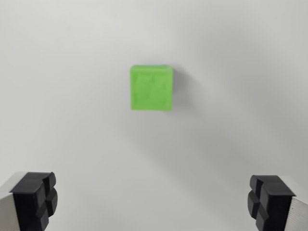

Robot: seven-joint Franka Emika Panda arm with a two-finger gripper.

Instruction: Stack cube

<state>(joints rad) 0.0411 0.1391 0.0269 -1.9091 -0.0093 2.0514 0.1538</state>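
**Green cube dead ahead, claw wide and empty**

While the wrist camera looks straight down at a plain white surface (72,96), one thing grabs the eye: a bright green cube (151,88), sitting a touch above the middle of the frame. It lies flat on the white, its top face toward the lens, slightly blurred, with faint moulded marks on that face that are too soft to read. A pale shadow spreads off its edge toward 3 and 4 o'clock.

Now the claw. The gripper (153,202) is spread wide, nothing between the fingers. One black fingertip (34,199) sits down at the wrist view's left, about 8 o'clock from frame centre; the other pad is over at the wrist view's right, about 4 o'clock. Each carries a notched black pad on a grey metal backing.

From the midpoint between those tips, the cube lies at 12 o'clock, well apart from both, almost squarely on the centre line between them. No contact, clear daylight all round it.

And around it? Bare white in every direction, at 9, at 3, at 6. The lane from fingertips up to the cube is open white surface the whole way.
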